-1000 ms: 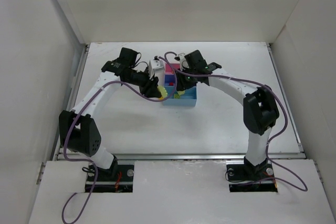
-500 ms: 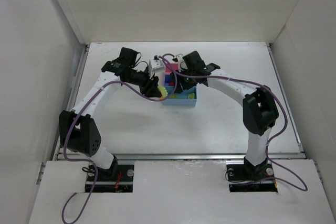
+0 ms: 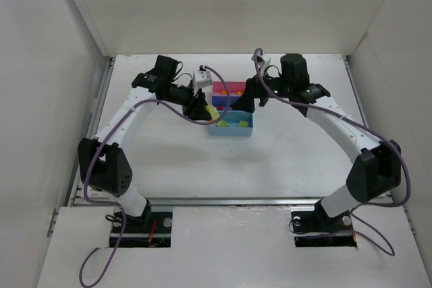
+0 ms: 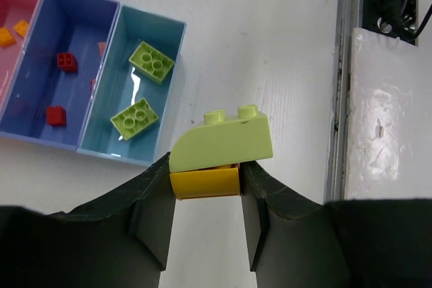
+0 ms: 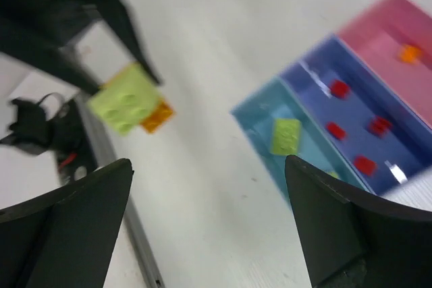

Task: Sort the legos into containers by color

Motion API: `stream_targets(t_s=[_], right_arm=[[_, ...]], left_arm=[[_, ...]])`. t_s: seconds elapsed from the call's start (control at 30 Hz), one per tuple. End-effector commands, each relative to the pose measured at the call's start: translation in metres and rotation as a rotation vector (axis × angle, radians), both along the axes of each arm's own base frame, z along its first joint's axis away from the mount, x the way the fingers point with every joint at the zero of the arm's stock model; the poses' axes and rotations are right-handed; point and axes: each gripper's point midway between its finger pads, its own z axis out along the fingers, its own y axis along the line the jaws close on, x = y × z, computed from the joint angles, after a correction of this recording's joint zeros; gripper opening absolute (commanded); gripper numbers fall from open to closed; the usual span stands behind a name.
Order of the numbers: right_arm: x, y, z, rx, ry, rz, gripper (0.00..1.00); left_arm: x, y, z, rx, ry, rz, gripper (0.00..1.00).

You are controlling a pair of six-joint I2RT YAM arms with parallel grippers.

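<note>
The containers (image 3: 233, 133) stand mid-table as one tray with pink, dark blue and light blue bins. In the left wrist view, two lime-green legos (image 4: 152, 62) lie in the light blue bin (image 4: 111, 154), red ones (image 4: 66, 62) in the dark blue bin and orange ones (image 4: 7, 37) in the pink bin. My left gripper (image 4: 206, 190) is shut on an orange brick (image 4: 204, 183) with a lime-green sloped brick (image 4: 221, 138) stuck on top, just left of the tray (image 3: 201, 108). My right gripper (image 5: 208, 166) is open and empty, raised by the tray's right side (image 3: 241, 101).
White walls (image 3: 74, 65) close in the table on three sides. A metal rail (image 3: 229, 200) runs along the near edge, and the same rail (image 4: 341, 99) shows in the left wrist view. Bare tabletop (image 3: 283, 160) lies in front of the tray.
My right gripper has opened wide and drawn back up and to the right, away from the tray. The left gripper still holds its stacked bricks in nearly the same place.
</note>
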Motion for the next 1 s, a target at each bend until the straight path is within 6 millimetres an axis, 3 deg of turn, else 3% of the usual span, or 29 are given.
stream_targets(t_s=[0.0,0.03,0.1,0.37,0.43,0.47,0.63,0.77,0.9,0.97], right_arm=[[-0.042,0.039,0.026,0.167,-0.020,0.311,0.99],[-0.046,0.043,0.030,0.173,-0.019,0.323,0.99],[-0.033,0.047,0.026,0.168,0.028,0.274,0.99],[-0.013,0.054,0.027,0.248,0.287,0.233,0.99],[-0.013,0.052,0.025,0.260,0.341,0.224,0.97],[-0.012,0.053,0.022,0.263,0.379,0.213,0.94],[-0.010,0.054,0.019,0.283,0.448,0.225,0.88],[-0.007,0.057,0.011,0.286,0.508,0.220,0.79],[-0.003,0.058,0.008,0.287,0.532,0.212,0.76],[-0.003,0.058,0.008,0.287,0.533,0.212,0.66]], left_arm=[[-0.006,-0.018,0.030,-0.090,-0.019,-0.081,0.00],[-0.007,-0.022,0.030,-0.090,-0.019,-0.094,0.00],[-0.006,-0.033,0.037,-0.091,-0.058,-0.109,0.00],[0.028,-0.030,0.028,0.018,-0.148,0.032,0.00],[0.031,-0.031,0.022,0.052,-0.178,0.050,0.00],[0.043,-0.027,0.027,0.076,-0.240,0.095,0.00],[0.051,-0.026,0.019,0.154,-0.320,0.129,0.00],[0.049,-0.028,0.014,0.191,-0.362,0.116,0.00],[0.052,-0.028,0.015,0.192,-0.374,0.124,0.00],[0.051,-0.028,0.015,0.190,-0.364,0.130,0.00]])
